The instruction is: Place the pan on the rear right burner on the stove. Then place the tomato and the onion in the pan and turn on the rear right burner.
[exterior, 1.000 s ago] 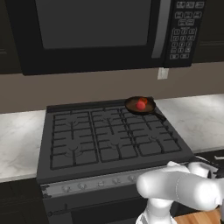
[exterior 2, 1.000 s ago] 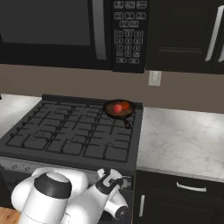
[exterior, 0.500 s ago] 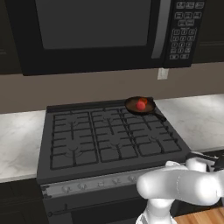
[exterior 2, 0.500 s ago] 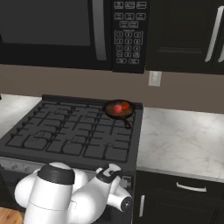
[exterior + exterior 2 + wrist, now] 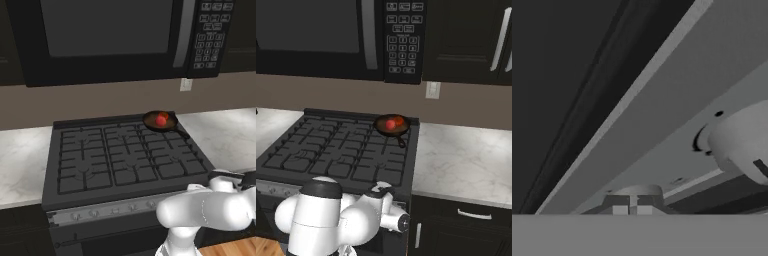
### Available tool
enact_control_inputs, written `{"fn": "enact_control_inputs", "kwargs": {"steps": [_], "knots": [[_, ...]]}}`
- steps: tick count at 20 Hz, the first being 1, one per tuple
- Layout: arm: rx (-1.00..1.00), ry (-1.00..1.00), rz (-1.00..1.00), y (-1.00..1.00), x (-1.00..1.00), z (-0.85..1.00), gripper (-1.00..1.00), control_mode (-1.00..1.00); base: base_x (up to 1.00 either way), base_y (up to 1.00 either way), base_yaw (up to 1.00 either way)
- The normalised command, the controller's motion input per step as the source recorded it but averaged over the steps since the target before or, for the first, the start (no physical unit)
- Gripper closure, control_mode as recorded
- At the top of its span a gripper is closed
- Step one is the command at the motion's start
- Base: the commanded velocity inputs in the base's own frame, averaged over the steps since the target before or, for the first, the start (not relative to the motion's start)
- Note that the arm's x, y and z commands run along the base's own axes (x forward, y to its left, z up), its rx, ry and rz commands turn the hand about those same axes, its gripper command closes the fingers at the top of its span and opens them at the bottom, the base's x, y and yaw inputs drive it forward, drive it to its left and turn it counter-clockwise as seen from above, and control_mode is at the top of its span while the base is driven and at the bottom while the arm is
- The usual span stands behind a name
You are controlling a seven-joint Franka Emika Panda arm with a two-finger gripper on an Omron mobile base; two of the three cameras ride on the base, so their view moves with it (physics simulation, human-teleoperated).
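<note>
— Pan (image 5: 160, 121) location, please?

— It sits on the rear right burner (image 5: 392, 131) of the stove (image 5: 100, 155), with its thin black handle (image 5: 401, 142) pointing toward the front right. Inside it lie the tomato (image 5: 160, 120), bright red, and the onion (image 5: 399, 120), more orange; the two are touching or nearly so.

— And the end effector?

— Seen from the hand camera, the end effector (image 5: 632, 210) has its two small tips slightly apart, nothing between them. It is close against the stove's silver front strip (image 5: 115, 207), with a pale round knob (image 5: 743, 140) just up and to the right of the tips.

— Around the stove?

— A black microwave (image 5: 336, 37) hangs above it, and marble surface (image 5: 466, 160) runs off to the right.
</note>
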Motion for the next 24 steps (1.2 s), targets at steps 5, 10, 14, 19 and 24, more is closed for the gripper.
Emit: {"fn": "enact_control_inputs", "kwargs": {"steps": [5, 10, 14, 19, 24], "knots": [[-0.27, -0.11, 0.19, 0.82, 0.00, -0.24, 1.00, -1.00, 0.00, 0.00, 0.00], [-0.27, -0.12, 0.19, 0.84, 0.00, -0.24, 1.00, -1.00, 0.00, 0.00, 0.00], [-0.25, -0.07, 0.18, 0.90, 0.00, -0.29, 1.00, -1.00, 0.00, 0.00, 0.00], [-0.16, 0.00, 0.19, 0.98, 0.00, -0.37, 1.00, -1.00, 0.00, 0.00, 0.00], [-0.13, -0.01, 0.23, 1.00, 0.00, -0.23, 1.00, -1.00, 0.00, 0.00, 0.00]]}}
